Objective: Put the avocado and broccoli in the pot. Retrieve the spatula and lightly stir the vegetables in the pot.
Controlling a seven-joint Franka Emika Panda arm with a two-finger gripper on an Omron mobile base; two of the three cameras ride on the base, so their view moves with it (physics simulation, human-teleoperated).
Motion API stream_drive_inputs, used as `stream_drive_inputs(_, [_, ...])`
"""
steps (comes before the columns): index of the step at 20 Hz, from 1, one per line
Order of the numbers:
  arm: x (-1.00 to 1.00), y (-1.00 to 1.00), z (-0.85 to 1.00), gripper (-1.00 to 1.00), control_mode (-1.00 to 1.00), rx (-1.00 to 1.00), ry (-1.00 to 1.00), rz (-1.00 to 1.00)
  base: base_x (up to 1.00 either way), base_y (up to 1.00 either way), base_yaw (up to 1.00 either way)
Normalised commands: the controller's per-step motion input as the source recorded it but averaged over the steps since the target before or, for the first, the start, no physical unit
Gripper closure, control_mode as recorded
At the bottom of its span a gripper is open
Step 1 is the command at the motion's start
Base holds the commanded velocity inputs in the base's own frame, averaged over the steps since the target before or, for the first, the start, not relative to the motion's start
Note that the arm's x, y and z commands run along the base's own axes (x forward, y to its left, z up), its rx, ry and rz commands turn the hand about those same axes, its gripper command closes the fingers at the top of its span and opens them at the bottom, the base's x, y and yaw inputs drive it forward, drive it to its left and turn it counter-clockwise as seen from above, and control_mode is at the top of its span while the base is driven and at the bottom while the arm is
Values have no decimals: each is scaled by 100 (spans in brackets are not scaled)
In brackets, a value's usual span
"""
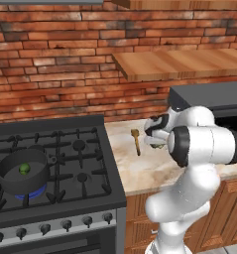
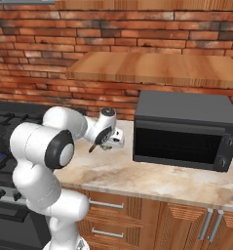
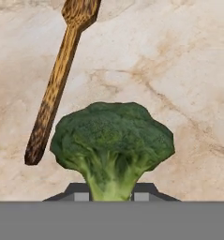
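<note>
One vegetable is already in place: the avocado [image 1: 24, 168] sits inside the pot [image 1: 11, 182] on the front left burner of the stove [image 1: 90, 193]. The broccoli [image 3: 112, 140] is on the marble counter [image 1: 149, 171], between the stove and the microwave [image 2: 186, 129], near the counter's middle. The spatula [image 3: 57, 89] lies on the counter just beside the broccoli, apart from it, its head pointing toward the brick back wall.

Gripper [image 3: 111, 196]: the hand view shows its two fingertips on either side of the broccoli stalk, close against it. Contact cannot be confirmed, so whether the pincer is pinching the stalk or merely straddling it I cannot tell. In the left base view the hand is low over the counter, near its back edge, beside the spatula.

Step in hand, as judged: grasping the broccoli. Stirring not yet started; spatula untouched.

Risks from here:
- Stalk is narrow and tapered; a grip set too low could let the heavy head tip or slip out during the carry to the pot.
- The spatula handle is close to the broccoli; a sideways lift could knock it toward the counter edge.
- The pot is well apart, across the stove; a loose hold could drop the broccoli onto the grates.
</note>
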Motion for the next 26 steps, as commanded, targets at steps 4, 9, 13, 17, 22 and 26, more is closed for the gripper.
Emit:
stream_drive_inputs(4, [-97, 14, 80, 100, -100, 0, -14, 0, 0, 0, 0])
stream_drive_inputs(9, [-58, 36, 100, 100, -100, -3, 0, 0, 0, 0, 0])
stream_drive_inputs(13, [-48, 17, 100, 100, -100, -2, 10, 0, 0, 0, 0])
stream_drive_inputs(17, [-90, 4, 97, 100, -100, 0, 10, 0, 0, 0, 0])
stream_drive_inputs(22, [-100, 13, 77, 100, -100, 0, 1, 0, 0, 0, 0])
stream_drive_inputs(26, [-76, 13, 53, 100, -100, 0, -4, 0, 0, 0, 0])
